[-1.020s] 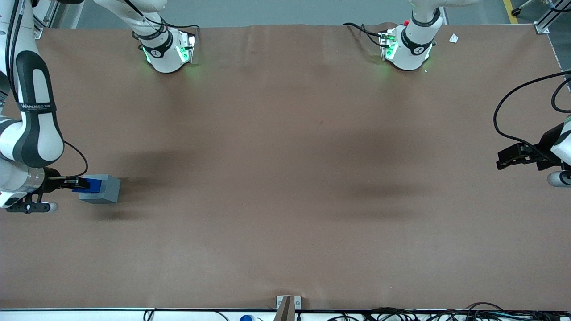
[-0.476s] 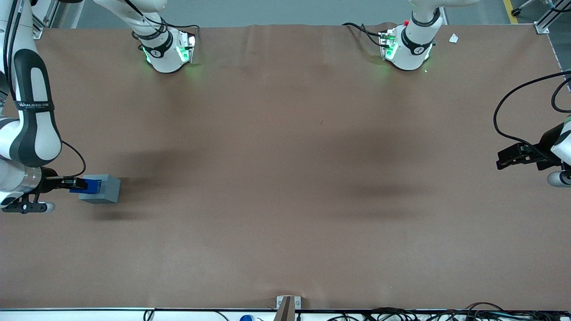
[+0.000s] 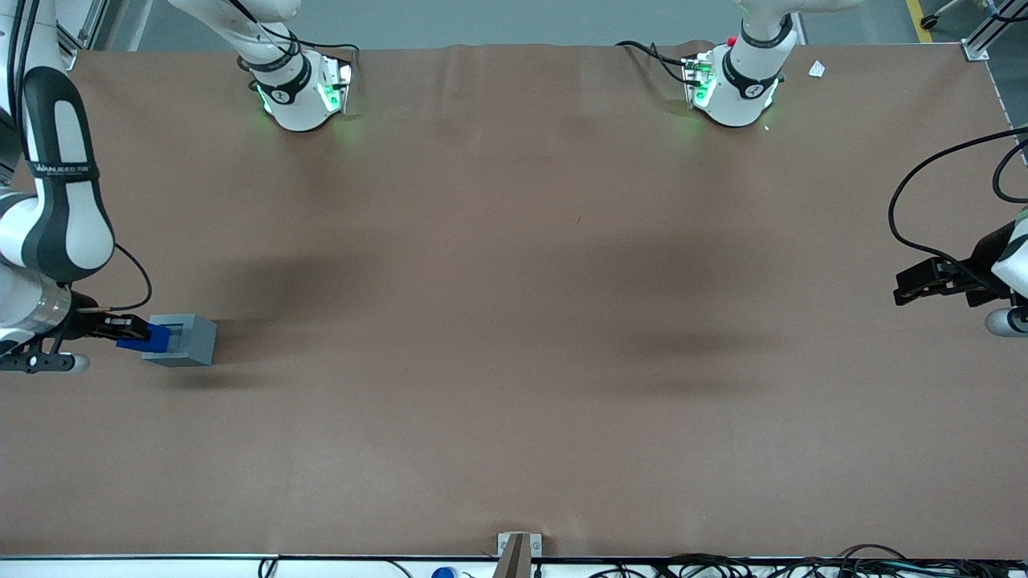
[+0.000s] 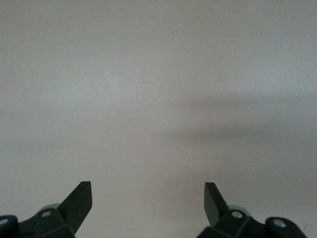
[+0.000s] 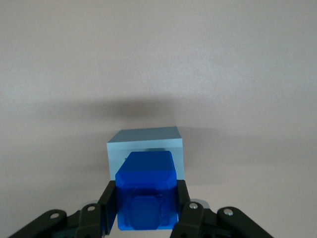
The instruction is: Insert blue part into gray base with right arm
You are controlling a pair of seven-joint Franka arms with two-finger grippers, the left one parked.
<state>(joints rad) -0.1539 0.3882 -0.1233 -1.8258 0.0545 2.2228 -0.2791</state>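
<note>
The blue part (image 3: 144, 338) is a bright blue block held between the black fingers of my right gripper (image 3: 132, 333), which is shut on it. It hangs over the edge of the gray base (image 3: 186, 340), a light gray cube on the brown table toward the working arm's end. The base's square recess shows beside the blue part. In the right wrist view the blue part (image 5: 146, 191) fills the space between the fingers (image 5: 108, 201) of the gripper (image 5: 146, 206), and the gray base (image 5: 144, 140) lies just past it, partly covered.
The brown table mat (image 3: 514, 321) spreads wide toward the parked arm's end. Two white arm bases (image 3: 301, 88) with green lights stand along the edge farthest from the front camera. Cables (image 3: 723, 566) lie along the nearest edge.
My gripper with the blue part has risen a little and shifted slightly toward the table's end; the blue part still overlaps the base's edge and the recess shows.
</note>
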